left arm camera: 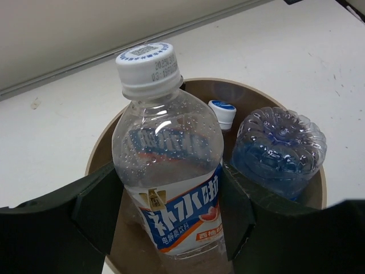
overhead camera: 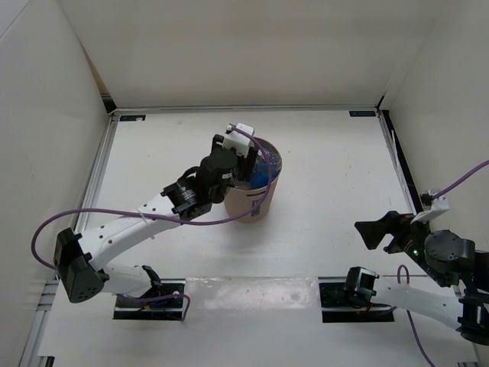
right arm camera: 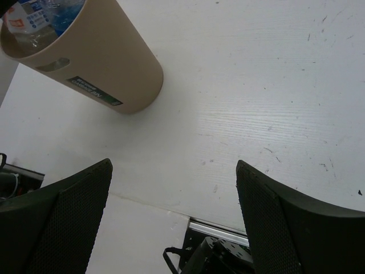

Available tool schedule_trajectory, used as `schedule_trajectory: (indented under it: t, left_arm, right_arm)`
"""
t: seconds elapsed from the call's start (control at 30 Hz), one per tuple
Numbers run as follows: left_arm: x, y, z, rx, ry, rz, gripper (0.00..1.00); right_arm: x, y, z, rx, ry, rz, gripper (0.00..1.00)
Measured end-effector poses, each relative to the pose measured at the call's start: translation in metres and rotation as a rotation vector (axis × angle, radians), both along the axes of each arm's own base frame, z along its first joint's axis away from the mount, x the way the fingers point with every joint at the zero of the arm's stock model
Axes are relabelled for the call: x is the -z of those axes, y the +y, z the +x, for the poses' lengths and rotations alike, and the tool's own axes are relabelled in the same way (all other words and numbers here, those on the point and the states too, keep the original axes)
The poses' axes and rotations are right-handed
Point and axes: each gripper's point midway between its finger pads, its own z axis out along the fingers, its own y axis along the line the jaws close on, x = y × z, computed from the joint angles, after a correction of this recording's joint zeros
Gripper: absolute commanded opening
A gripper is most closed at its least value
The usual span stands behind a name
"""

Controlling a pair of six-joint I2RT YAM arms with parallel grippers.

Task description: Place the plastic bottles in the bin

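Observation:
The tan round bin (overhead camera: 249,203) stands mid-table. My left gripper (overhead camera: 243,164) hovers over its mouth, shut on a clear plastic bottle (left arm camera: 171,171) with a white cap and a blue and white label. In the left wrist view the gripper (left arm camera: 171,214) pinches the bottle at the label, above the bin's rim (left arm camera: 251,91). Inside the bin lie a blue-tinted bottle (left arm camera: 279,148), bottom up, and a bottle with a white and blue cap (left arm camera: 222,112). My right gripper (overhead camera: 368,232) is open and empty at the right. The right wrist view (right arm camera: 174,188) shows the bin (right arm camera: 102,57) far off.
White walls enclose the table on three sides, with a metal rail (overhead camera: 244,109) along the back. The arm bases' black mounting plates (overhead camera: 348,300) sit at the near edge. A purple cable (overhead camera: 99,210) trails from the left arm.

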Motion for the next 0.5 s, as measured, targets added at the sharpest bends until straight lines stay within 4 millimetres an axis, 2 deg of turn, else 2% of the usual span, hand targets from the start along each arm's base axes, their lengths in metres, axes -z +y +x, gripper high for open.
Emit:
schedule_trajectory:
  t: [0.43, 0.47, 0.5]
  left_arm:
    - [0.014, -0.009, 0.002, -0.086, -0.052, -0.009, 0.32]
    - [0.017, -0.009, 0.004, -0.094, -0.052, -0.01, 0.34]
    - [0.018, -0.009, 0.004, -0.1, -0.053, -0.013, 0.47]
  right_arm:
    - [-0.002, -0.003, -0.001, -0.013, -0.006, 0.047, 0.9]
    - [-0.002, -0.003, -0.001, -0.015, -0.006, 0.051, 0.9]
    - [-0.002, -0.003, -0.001, -0.017, -0.006, 0.057, 0.9]
